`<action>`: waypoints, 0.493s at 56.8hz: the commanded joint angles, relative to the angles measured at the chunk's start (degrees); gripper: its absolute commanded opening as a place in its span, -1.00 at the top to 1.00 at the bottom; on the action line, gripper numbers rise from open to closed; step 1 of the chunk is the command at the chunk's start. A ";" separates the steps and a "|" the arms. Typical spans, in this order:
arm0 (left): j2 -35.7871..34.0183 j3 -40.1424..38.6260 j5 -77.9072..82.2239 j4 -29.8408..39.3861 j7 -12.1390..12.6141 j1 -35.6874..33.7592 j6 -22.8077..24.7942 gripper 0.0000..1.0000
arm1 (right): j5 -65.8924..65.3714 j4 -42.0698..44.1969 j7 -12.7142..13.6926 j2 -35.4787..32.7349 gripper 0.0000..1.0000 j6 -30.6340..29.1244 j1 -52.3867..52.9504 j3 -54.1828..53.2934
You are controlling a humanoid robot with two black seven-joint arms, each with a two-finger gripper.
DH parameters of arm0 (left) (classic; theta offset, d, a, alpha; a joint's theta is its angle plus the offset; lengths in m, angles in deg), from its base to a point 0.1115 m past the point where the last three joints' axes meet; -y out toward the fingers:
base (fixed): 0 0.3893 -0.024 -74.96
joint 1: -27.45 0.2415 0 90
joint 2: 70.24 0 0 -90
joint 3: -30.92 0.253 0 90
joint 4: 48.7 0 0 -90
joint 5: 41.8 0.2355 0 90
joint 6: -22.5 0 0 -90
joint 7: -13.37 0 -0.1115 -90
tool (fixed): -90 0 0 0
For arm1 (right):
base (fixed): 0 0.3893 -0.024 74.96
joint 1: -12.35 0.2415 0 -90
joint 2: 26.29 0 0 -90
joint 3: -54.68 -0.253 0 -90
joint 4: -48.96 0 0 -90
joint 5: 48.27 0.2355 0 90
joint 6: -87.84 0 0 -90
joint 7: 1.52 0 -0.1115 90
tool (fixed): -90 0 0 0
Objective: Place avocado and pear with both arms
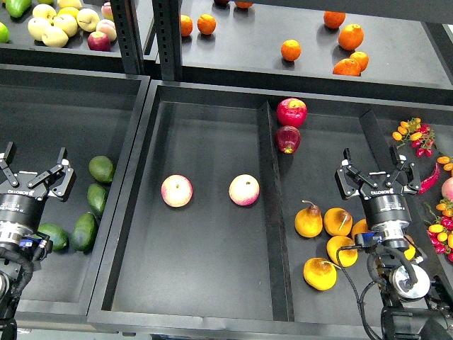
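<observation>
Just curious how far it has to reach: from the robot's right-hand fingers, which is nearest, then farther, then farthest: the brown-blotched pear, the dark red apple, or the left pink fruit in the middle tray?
From the right gripper:
1. The blotched pear, just below-left, in the same tray section.
2. The dark red apple, up and left, by the divider.
3. The left pink fruit, far left in the middle tray.

We see the avocado (101,168), mid-green, lying in left tray; the pear (338,222), yellow-orange with brown blotch, in right compartment among pears.
</observation>
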 commanded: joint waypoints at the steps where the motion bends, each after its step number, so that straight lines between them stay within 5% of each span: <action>1: 0.00 0.00 0.00 0.02 0.14 0.09 0.00 -0.98 | -0.19 -0.56 -0.14 0.00 -0.99 0.00 -0.22 0.00; 28: 0.00 0.27 0.00 0.89 0.14 1.06 0.00 -0.98 | -0.10 -1.35 -0.32 0.00 -0.99 0.00 -0.31 0.00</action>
